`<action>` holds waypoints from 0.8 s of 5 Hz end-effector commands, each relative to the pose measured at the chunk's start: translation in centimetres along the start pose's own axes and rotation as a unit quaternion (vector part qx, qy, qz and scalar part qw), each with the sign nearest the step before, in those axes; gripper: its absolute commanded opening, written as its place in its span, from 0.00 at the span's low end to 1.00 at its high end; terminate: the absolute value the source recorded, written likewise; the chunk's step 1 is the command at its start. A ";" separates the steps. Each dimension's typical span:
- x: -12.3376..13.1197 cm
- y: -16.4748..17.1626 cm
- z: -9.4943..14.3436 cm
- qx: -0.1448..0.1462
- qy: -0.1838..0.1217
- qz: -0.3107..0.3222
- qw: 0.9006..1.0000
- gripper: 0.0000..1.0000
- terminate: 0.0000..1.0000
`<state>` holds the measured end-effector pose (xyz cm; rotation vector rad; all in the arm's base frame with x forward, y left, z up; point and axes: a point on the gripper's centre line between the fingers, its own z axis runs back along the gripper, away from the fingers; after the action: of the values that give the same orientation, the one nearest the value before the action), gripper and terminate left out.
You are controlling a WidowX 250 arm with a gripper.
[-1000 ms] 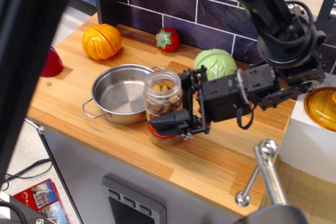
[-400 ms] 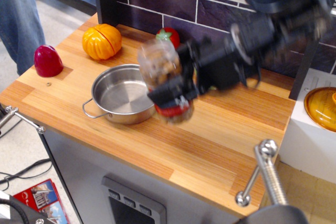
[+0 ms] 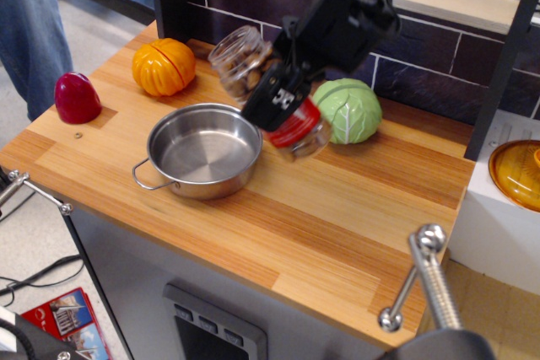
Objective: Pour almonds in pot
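Note:
My gripper (image 3: 277,100) is shut on a clear jar (image 3: 291,128) with a red-and-white label. It holds the jar tilted in the air, mouth up and to the left, over the right rim of the pot. The almonds (image 3: 245,69) show through the glass near the mouth. The pot (image 3: 202,151), a shallow shiny steel pan with wire loop handles, sits on the wooden counter below and left of the jar. It looks empty inside.
An orange pumpkin (image 3: 163,66) and a dark red object (image 3: 77,98) sit to the left on the counter (image 3: 337,225). A green cabbage (image 3: 348,110) lies behind the jar. A brick wall runs along the back. A person's leg (image 3: 34,23) stands at far left.
The jar was standing on the counter in my grip beside the pot. It has been lifted, carried up and back, and tipped toward the pot. The dark foreground object at left has gone.

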<state>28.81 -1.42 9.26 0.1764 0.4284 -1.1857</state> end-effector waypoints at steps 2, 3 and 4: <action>0.4 3.8 3.6 0.055 -0.185 0.078 0.978 0.00 0.00; 0.5 4.2 3.0 0.061 -0.207 0.106 0.971 0.00 0.00; 0.6 4.7 2.2 0.057 -0.238 0.140 0.960 0.00 0.00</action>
<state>33.48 -1.14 8.04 -0.0049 -0.0234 -0.9292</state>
